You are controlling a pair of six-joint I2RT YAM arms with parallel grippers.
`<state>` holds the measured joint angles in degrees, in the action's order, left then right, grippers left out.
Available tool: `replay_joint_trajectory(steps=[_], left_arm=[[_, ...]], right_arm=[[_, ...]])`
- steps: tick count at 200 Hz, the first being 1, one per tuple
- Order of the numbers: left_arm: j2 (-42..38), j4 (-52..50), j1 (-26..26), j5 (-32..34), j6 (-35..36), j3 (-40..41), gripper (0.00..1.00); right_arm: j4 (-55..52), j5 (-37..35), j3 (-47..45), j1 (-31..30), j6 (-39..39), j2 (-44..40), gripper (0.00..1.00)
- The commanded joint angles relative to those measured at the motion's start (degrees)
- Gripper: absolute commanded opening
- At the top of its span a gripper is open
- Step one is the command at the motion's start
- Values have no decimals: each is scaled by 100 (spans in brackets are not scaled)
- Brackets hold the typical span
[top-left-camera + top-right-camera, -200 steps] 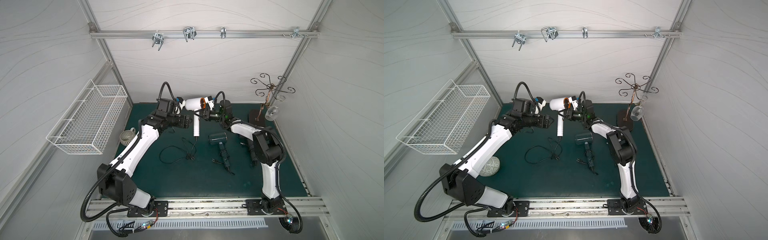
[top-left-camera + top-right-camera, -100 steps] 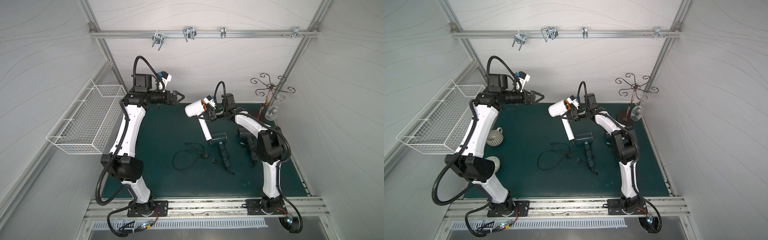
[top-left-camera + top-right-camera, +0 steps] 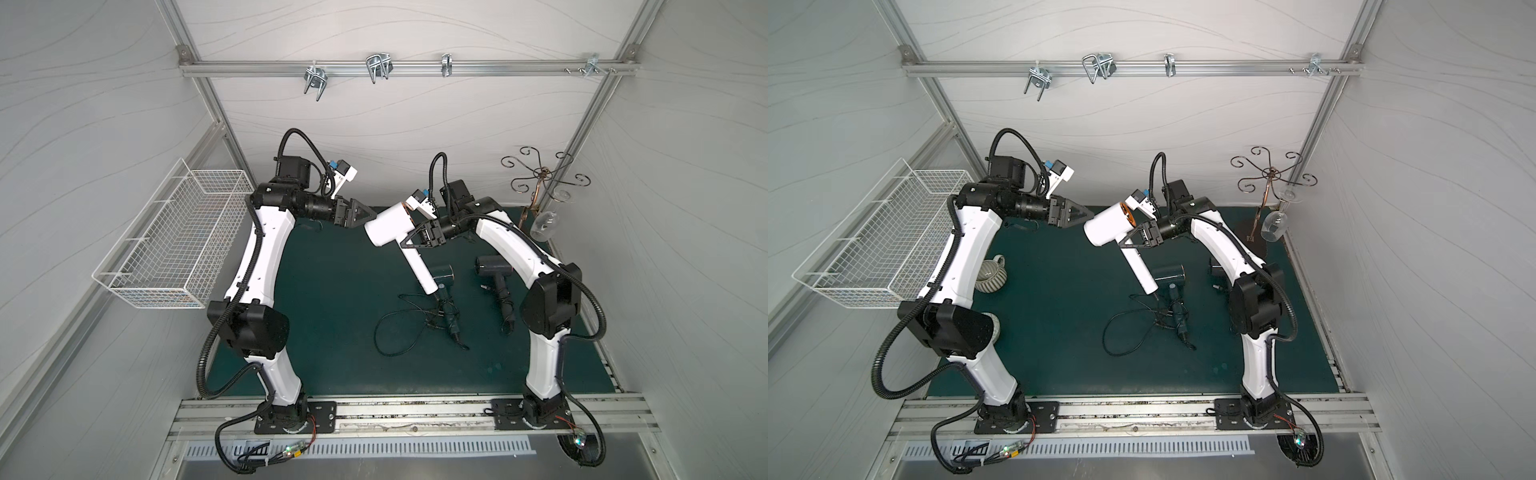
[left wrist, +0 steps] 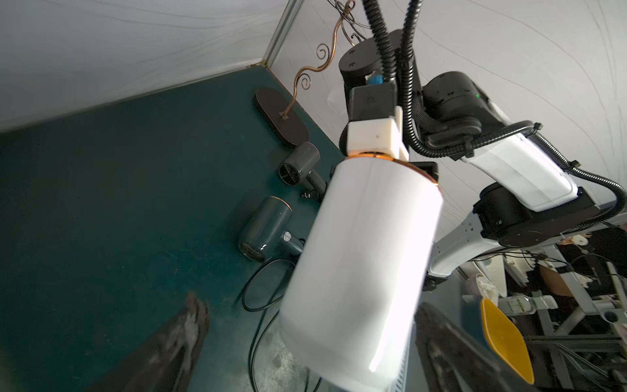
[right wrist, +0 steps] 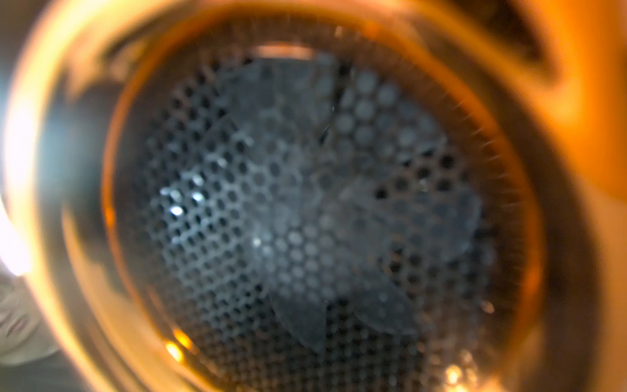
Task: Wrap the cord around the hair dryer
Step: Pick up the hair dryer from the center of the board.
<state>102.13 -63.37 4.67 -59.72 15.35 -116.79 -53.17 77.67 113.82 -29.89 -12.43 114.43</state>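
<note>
Right gripper (image 3: 406,239) clamps the stiff, smooth hair dryer (image 3: 388,226); left gripper (image 3: 368,214) is open, empty; limp cord (image 3: 375,332) seems best pinched near the handle (image 3: 419,270).

Three hair dryers (image 3: 388,226) (image 3: 442,273) (image 3: 490,266), two arms (image 3: 266,249) (image 3: 509,245), one basket (image 3: 178,249)

You have the white hair dryer (image 3: 388,226) raised at far centre, handle slanting down; its black cord (image 4: 251,353) lies loose, unwrapped.

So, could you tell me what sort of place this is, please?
Probably a robotics lab test cell: panel walls on an aluminium frame, two arms bolted to a base rail, and staged props like a wire basket and a white hair dryer.
</note>
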Motion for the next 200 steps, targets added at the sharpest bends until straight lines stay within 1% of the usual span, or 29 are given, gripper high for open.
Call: replay_joint_trajectory(steps=[1, 31, 60, 80, 101, 114, 135, 159, 177, 200], left_arm=[[-157, -331, 17, -486, 548, 24, 98], [-313, -386, 127, -692, 670, 131, 98], [-587, -369, 344, -861, 799, 452, 98], [-759, -328, 585, -837, 867, 781, 98], [-872, -315, 839, -983, 931, 1066, 98], [-1026, -125, 1035, -1042, 846, 1411, 97], [-1222, -35, 1232, -1078, 749, 1726, 95], [-1349, -73, 1359, -1087, 737, 1945, 90], [-1389, -62, 1426, -1169, 732, 1972, 85], [-1405, -79, 1542, -1237, 716, 1951, 82]], right_arm=[[-1339, 80, 559, -294, -1232, 84, 27], [-2237, -179, 1228, -509, -1850, 449, 26], [-2429, -339, 1284, -590, -2007, 574, 26], [-2655, -344, 1500, -591, -2148, 679, 26], [-2747, -427, 1615, -587, -2209, 693, 25], [-2846, -407, 1675, -513, -2279, 716, 25], [-2991, -314, 1685, -324, -2373, 719, 25], [-2947, -432, 1735, -227, -2341, 729, 25], [-2786, -567, 1884, -234, -2152, 811, 26], [-2564, -723, 2105, -252, -1881, 903, 26]])
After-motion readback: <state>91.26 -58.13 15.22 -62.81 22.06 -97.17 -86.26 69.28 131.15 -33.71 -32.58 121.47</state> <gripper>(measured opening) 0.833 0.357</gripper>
